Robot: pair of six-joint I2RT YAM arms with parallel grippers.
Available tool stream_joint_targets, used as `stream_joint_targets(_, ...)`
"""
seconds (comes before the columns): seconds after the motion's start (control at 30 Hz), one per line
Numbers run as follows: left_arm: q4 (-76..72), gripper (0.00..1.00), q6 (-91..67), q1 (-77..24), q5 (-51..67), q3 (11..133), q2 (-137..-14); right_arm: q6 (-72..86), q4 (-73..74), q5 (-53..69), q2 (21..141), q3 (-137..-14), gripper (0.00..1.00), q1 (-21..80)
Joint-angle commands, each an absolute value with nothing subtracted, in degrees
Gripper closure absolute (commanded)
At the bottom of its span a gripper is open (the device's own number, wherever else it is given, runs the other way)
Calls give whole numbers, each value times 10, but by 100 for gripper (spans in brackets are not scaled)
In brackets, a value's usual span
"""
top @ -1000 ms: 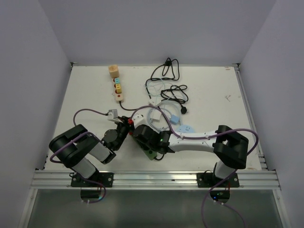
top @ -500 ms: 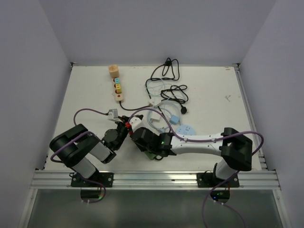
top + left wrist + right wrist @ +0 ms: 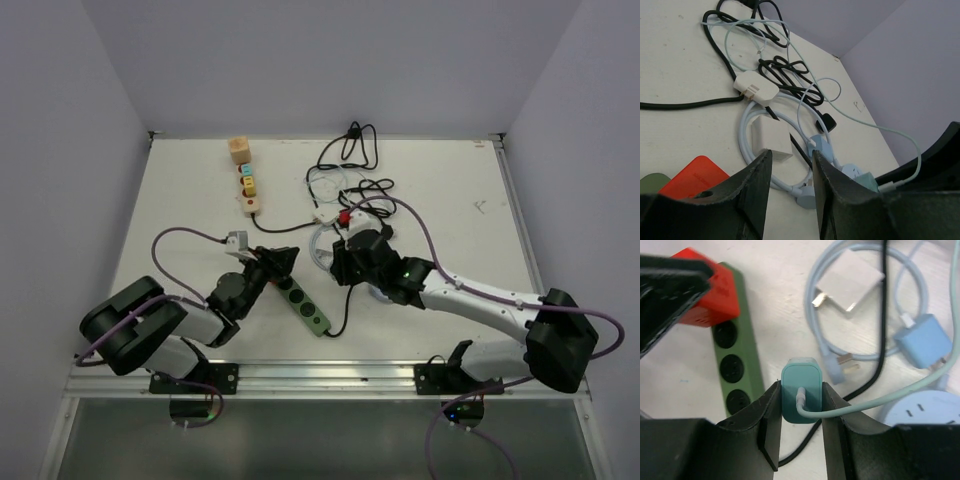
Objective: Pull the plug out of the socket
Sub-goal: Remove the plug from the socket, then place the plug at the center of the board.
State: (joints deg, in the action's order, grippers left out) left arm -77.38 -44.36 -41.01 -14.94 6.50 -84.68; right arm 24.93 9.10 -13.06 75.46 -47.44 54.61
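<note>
The white desk (image 3: pixel 450 180) carries a green power strip (image 3: pixel 308 308), lying slantwise near the arms' bases. Everything else is placed from that strip.

The left hand (image 3: pixel 790 162) sits at the strip's far end. Its fingers (image 3: pixel 752 190) stand apart, and only the desk and cables show through the gap. A red block (image 3: pixel 705 290) caps that same end of the strip, just beside and partly under the left hand.

The right hand (image 3: pixel 801 390) hangs off the strip's right side, beyond its far end in the top view. It is clamped on the teal plug (image 3: pixel 800 380).

Far beyond the strip's far end lies a wooden power strip (image 3: pixel 247 185). A tangle of black cords (image 3: pixel 350 150) lies farther off, up and to the right.

To the right of the strip, a white charger (image 3: pixel 850 287) rests inside a loop of pale blue cable (image 3: pixel 815 315). A blue adapter (image 3: pixel 925 342) lies farther right again.

The teal plug is out of the strip, apart from its three round sockets (image 3: pixel 735 362). It sits just to their right in the wrist view. A pale teal wire (image 3: pixel 865 402) runs from its face off to the right.
</note>
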Motion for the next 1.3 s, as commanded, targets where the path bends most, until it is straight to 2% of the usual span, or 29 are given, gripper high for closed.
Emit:
stream_joint_targets(0.0,-513,57,-406,-411,-144,13,-837,276,65,-98,715,-444,96,488)
stream_joint_targets(0.2,-417,55,-379,-411,-144,72,-769,295,28,-18,713,-424,96,339)
stream_joint_targets(0.4,-346,54,-354,-412,-142,122,-726,305,-31,88,780,-464,96,217)
stream_joint_targets(0.67,-272,50,-309,-411,-138,201,-698,308,-56,119,899,-574,89,179)
stream_joint_targets(0.77,-248,49,-293,-411,-134,228,-685,306,-55,132,953,-620,83,174)
stream_joint_targets(0.83,-229,47,-284,-411,-137,238,-678,302,-42,137,986,-650,66,174)
stream_joint_targets(0.87,-222,47,-278,-411,-140,249,-672,298,-40,135,992,-655,52,174)
stream_joint_targets(0.9,-208,46,-274,-411,-140,253,-667,297,-40,131,996,-657,49,174)
stream_joint_targets(1.1,-171,41,-251,-412,-134,278,-635,272,-2,89,977,-664,35,171)
stream_joint_targets(1.27,-145,36,-225,-411,-120,309,-618,266,21,90,933,-662,34,168)
